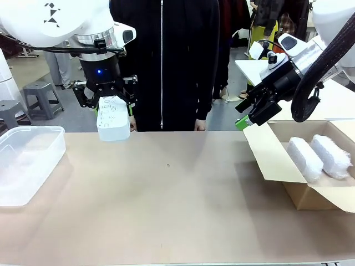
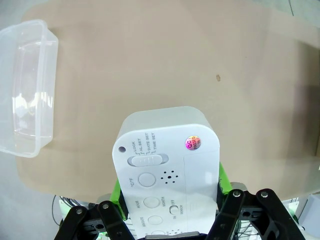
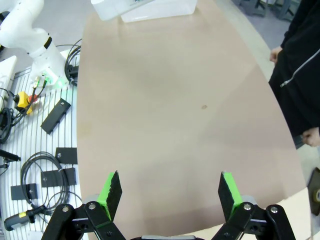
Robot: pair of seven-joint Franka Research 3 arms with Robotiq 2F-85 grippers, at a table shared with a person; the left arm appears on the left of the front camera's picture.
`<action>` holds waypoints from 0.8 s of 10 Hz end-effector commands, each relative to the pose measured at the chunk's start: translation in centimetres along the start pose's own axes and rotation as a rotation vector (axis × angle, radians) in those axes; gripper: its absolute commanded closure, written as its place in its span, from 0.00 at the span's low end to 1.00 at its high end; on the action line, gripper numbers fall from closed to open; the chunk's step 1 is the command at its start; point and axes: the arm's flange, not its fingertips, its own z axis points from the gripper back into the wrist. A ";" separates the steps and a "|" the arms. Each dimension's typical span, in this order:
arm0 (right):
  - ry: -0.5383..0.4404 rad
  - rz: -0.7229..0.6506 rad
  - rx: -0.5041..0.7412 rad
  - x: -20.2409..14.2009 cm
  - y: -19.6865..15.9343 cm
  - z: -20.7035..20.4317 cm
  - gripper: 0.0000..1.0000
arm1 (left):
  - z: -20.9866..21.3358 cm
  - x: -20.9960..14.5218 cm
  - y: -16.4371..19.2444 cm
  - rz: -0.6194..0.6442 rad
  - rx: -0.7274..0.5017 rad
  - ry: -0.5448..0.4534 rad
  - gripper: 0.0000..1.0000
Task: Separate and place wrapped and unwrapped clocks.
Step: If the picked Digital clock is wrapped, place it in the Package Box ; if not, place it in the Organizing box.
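Left gripper (image 1: 112, 108): one, black with green pads, upper left of the front view; jaws clamped on the bare clock, holding it clear above the table.
Bare clock (image 1: 113, 118): one; smooth white plastic, rounded-rectangular. In the left wrist view (image 2: 167, 172) it stands at lower centre between the fingers, back face showing: a slide switch, round buttons, a cluster of small speaker holes, fine grey print and a round iridescent sticker.
Right gripper (image 1: 250, 113): one, black with green pads, upper right of the front view, above the far end of the left flap of the cardboard box; jaws spread wide with nothing between them. In the right wrist view (image 3: 170, 190) the two green pads stand well apart at the bottom of the frame over bare tabletop.
Wrapped clocks: two oblong white blocks in crinkly translucent bubble wrap, lying side by side inside the box at the right of the front view; nearer one (image 1: 304, 158), farther one (image 1: 330, 155).
Cardboard box (image 1: 307, 195): one, brown, flaps open, right edge of the front view.
Plastic tub (image 1: 28, 160): one, clear, rectangular with rounded corners, left edge of the front view; upper left of the left wrist view (image 2: 27, 85).
Table (image 1: 166, 205): one, matt tan surface.
Person (image 1: 163, 61): one, dark zipped jacket, standing at the far side, top centre of the front view.
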 end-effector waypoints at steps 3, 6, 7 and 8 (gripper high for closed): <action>-0.001 -0.002 0.011 0.1 -0.2 0.0 0.00 | 1.0 2.0 4.3 0.070 0.059 0.007 0.22; -0.001 -0.002 0.011 0.1 -0.2 0.0 0.00 | 1.0 3.2 17.8 0.116 0.123 0.072 0.22; -0.001 -0.002 0.011 0.1 -0.2 0.0 0.00 | 0.7 3.5 22.1 0.133 0.138 0.088 0.22; -0.001 -0.002 0.011 0.1 -0.2 0.0 0.00 | -0.4 3.8 26.6 0.087 0.155 0.111 0.22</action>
